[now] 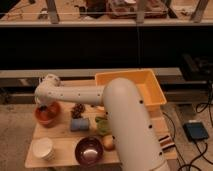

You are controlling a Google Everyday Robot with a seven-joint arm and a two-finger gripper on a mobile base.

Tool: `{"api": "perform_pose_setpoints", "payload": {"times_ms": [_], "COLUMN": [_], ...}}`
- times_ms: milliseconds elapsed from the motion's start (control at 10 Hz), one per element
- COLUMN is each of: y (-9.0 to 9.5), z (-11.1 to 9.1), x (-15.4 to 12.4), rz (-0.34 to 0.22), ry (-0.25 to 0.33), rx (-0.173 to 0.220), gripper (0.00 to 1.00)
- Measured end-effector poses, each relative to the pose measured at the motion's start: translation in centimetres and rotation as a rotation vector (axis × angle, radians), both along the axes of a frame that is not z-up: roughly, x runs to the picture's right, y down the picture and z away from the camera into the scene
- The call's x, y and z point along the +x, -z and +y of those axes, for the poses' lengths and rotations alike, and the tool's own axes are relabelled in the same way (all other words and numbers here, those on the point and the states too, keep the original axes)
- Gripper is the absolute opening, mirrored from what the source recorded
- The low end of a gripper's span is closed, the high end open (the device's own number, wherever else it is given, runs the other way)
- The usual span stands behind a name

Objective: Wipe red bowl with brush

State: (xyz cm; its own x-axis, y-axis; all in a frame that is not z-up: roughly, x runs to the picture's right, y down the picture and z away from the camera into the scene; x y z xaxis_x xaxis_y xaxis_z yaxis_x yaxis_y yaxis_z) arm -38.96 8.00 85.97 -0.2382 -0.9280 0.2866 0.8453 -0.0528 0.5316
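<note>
The red bowl [48, 114] sits at the far left of the wooden table [60, 135]. My white arm reaches across from the right and bends down over it. The gripper [44, 108] is a dark shape hanging into the bowl, just above its inside, and it is shut. I cannot make out the brush as separate from the dark gripper tip, so whether it is held is unclear.
A white cup stack [43, 148] and a dark maroon bowl [90, 149] stand along the front edge. Behind them are a blue-grey block [79, 124], a dark pinecone-like thing [77, 109] and a green item [103, 125]. A yellow bin [150, 85] stands behind the arm.
</note>
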Motion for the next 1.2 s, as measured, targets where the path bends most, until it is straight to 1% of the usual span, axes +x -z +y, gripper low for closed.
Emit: {"api": "perform_pose_setpoints", "payload": {"times_ms": [200, 300, 500, 600, 900, 1100, 1200], "y": [0.9, 1.4, 2.2, 2.3, 2.3, 1.9, 1.7], "z": [0.8, 1.6, 3.5, 4.3, 5.0, 4.6, 4.3], "x": [-0.7, -0.7, -0.2, 0.7, 3.1, 5.1, 5.5], "rz": [-0.02, -0.025, -0.023, -0.015, 0.015, 0.05, 0.059], "ry": [0.03, 0.044, 0.047, 0.037, 0.0, -0.036, -0.045], "rx": [0.008, 0.007, -0.009, -0.02, -0.036, -0.035, -0.031], "gripper": [0.14, 0.14, 0.14, 0.14, 0.14, 0.14, 0.14]}}
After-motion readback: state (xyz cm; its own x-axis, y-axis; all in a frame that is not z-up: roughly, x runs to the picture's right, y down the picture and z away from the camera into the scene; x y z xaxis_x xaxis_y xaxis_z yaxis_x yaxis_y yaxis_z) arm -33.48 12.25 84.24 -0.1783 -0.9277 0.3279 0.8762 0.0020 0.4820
